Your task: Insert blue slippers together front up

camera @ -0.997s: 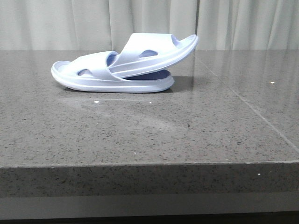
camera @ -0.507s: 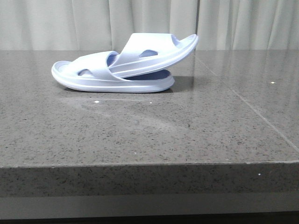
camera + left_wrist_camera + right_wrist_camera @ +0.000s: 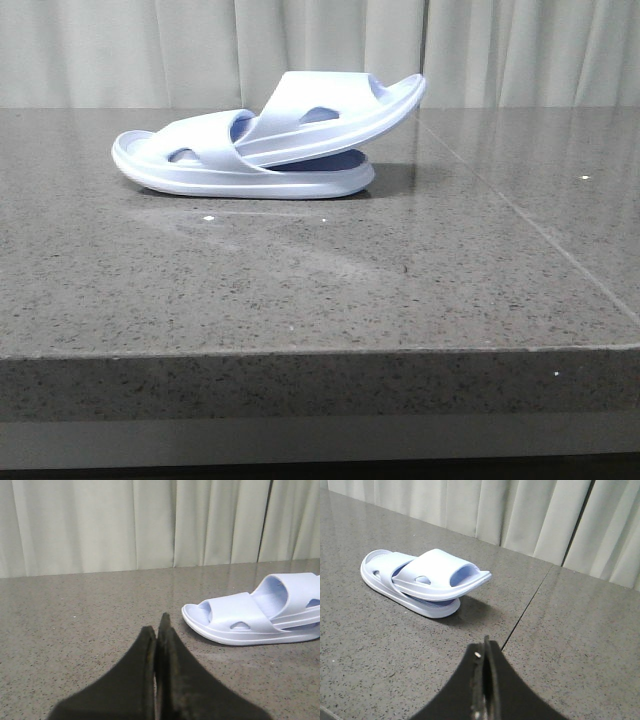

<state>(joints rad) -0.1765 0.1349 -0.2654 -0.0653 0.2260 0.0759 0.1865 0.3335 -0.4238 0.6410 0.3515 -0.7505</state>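
- Since the earlier front frames, nothing has moved by any real amount: the blue slippers (image 3: 250, 150) sit in the same spot on the table (image 3: 320, 290), in the same nested pose.
- Lower slipper (image 3: 200, 170): flat on its sole on the grey speckled table, toe end pointing toward the robot's left.
- Upper slipper (image 3: 340, 110): its heel end is pushed under the strap of the lower slipper, and its toe end is tilted up and away, clear of the table surface.
- Table front edge: well apart from the slippers, with bare surface between edge and pair.
- Seam (image 3: 540, 240) in the tabletop: runs just beside the slippers on the robot's right side; bare surface continues beyond it.
- Curtain (image 3: 320, 50): hangs behind the table, past the slippers.
- Left gripper (image 3: 157, 630): fingers pressed together, holding nothing, apart from the lower slipper's toe.
- Right gripper (image 3: 485, 652): fingers appear fully closed, though the tips are dark and hard to separate; empty, well apart from the slippers.
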